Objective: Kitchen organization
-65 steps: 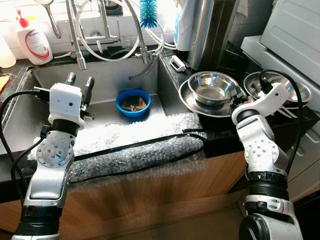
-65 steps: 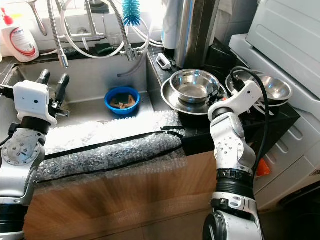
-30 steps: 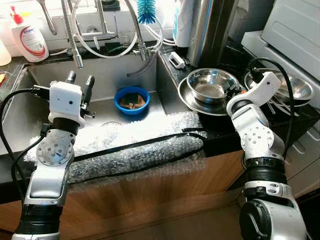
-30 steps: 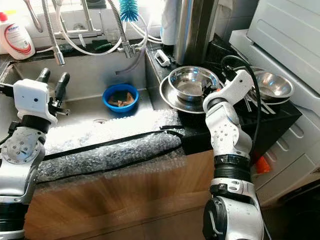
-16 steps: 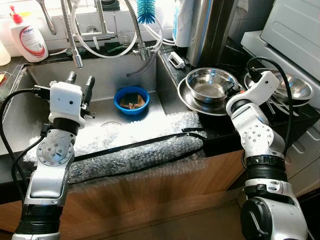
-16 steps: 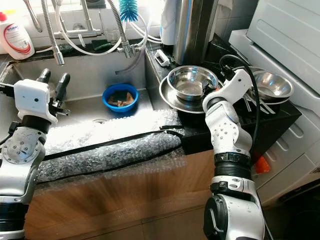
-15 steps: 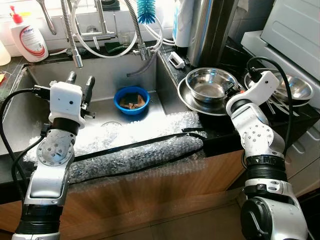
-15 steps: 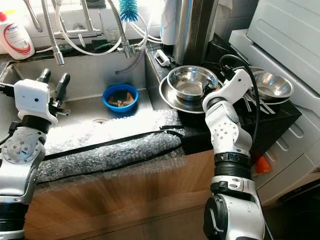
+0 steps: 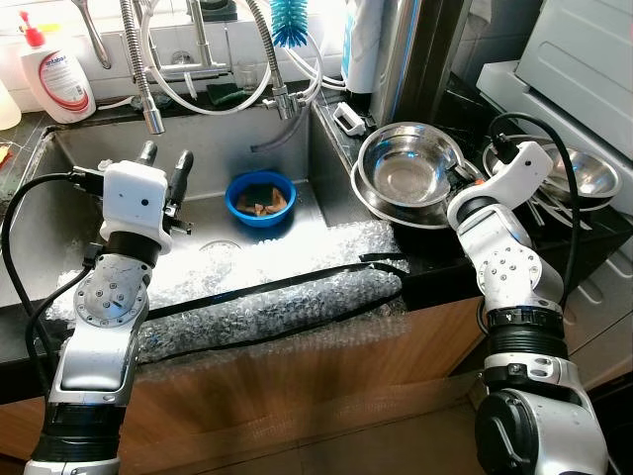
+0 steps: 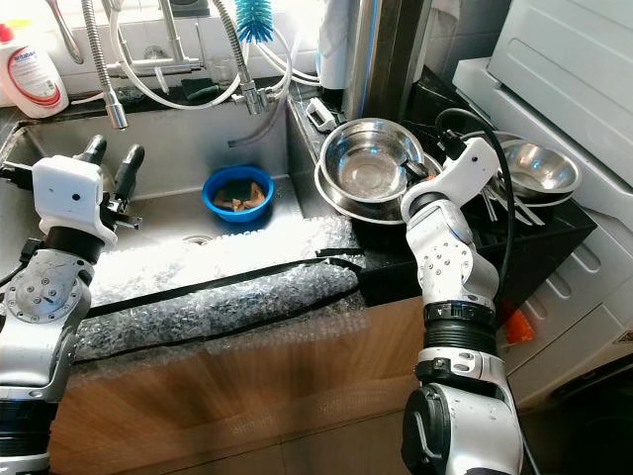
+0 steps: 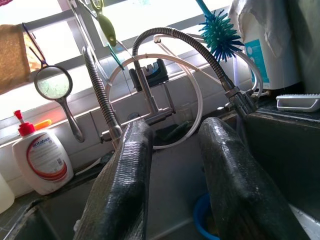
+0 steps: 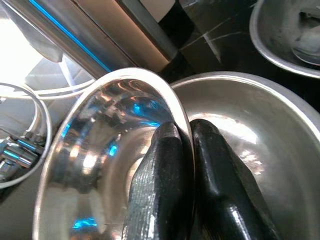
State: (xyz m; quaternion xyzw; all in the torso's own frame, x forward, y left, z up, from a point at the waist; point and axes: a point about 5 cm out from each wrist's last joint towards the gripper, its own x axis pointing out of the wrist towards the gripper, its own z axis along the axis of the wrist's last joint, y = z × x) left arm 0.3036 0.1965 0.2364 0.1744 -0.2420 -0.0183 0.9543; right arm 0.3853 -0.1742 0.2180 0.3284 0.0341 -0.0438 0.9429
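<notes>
1. On the counter just right of the sink [image 9: 79, 213], the right gripper [image 12: 182, 150] has its two black fingers pinched together on the rim of the small steel bowl [image 9: 410, 173], one finger inside the wall and one outside; the bowl is tipped up on its near edge, its mouth turned toward me.

2. That bowl sits partly inside the wide steel basin [image 9: 396, 213] beneath it; a second steel bowl [image 9: 584, 178] lies well apart at three o'clock, beside the tall steel canister [image 9: 410, 49] standing at twelve.

3. Over the sink at nine o'clock, the left gripper [image 9: 163, 168] hovers with its fingers spread apart, holding nothing; the blue bowl [image 9: 262, 198] with scraps in it rests on the sink floor to the right of it.

4. By my reckoning the step in hand is lifting the small bowl out of the basin; it looks barely begun.

5. The next move calls for a firm pinch and a clean lift clear of the basin's rim; thin polished steel may slip or swing in so narrow a hold.
</notes>
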